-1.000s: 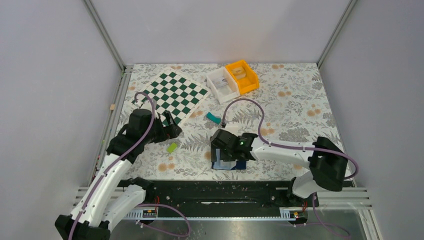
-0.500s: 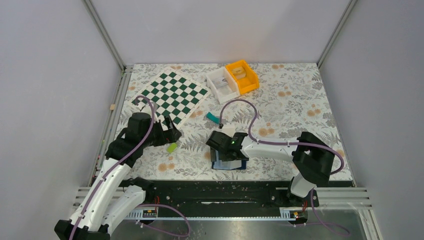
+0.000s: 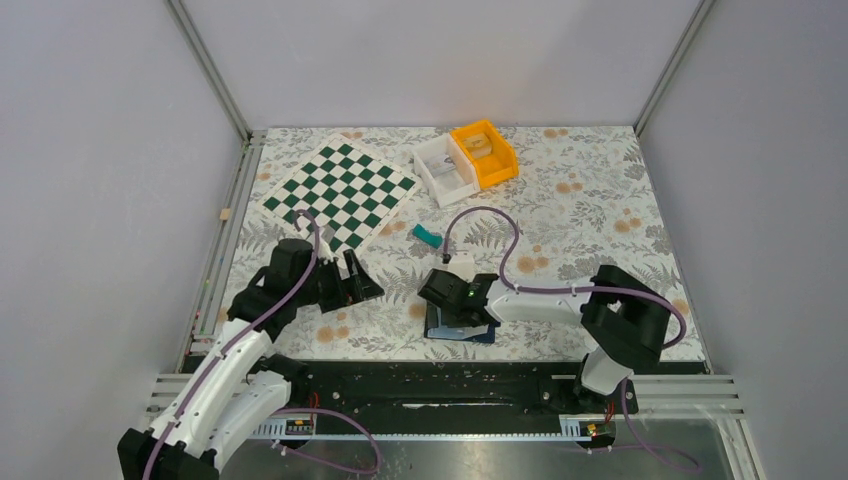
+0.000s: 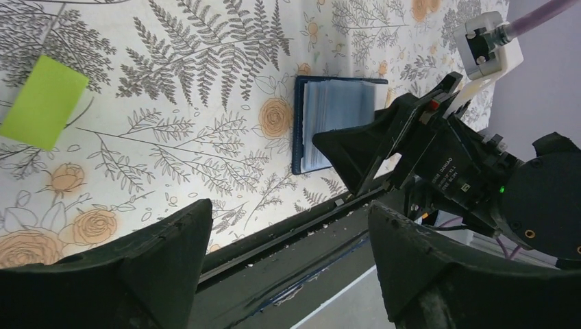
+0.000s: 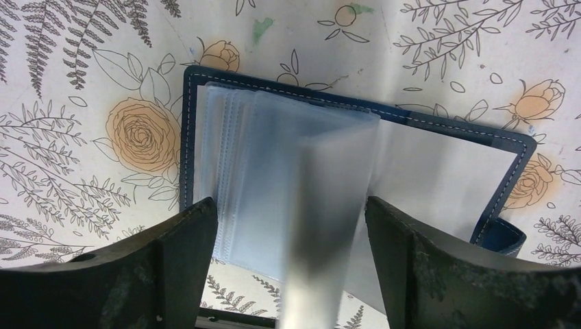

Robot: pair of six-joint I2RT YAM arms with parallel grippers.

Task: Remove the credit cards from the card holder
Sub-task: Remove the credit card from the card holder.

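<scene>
Looking from above, the right gripper point(image 3: 452, 303) hung low over the card holder point(image 3: 470, 335), which lay open on the floral worktop point(image 3: 600, 200) near its front edge. The left gripper point(image 3: 358, 285) was well apart to the left, just beside the near corner of the chessboard point(image 3: 340, 190). A teal block point(image 3: 427, 235) lay between the chessboard and the right arm. The white bin point(image 3: 445, 170) and the orange bin point(image 3: 484, 152) stood side by side at the far edge.

From the left wrist, this gripper was released, with nothing between its fingers. A lime-green block point(image 4: 42, 101) lay on the worktop, and the card holder was farther off, under the right gripper.

From the right wrist, the fingers point(image 5: 185, 267) were spread wide over the card holder and gripped nothing. Its clear sleeves point(image 5: 240, 157) were fanned, and one blurred sleeve stood up between the fingers. The snap tab point(image 5: 503, 236) pointed away at one corner. I could not tell the credit cards from the sleeves.
</scene>
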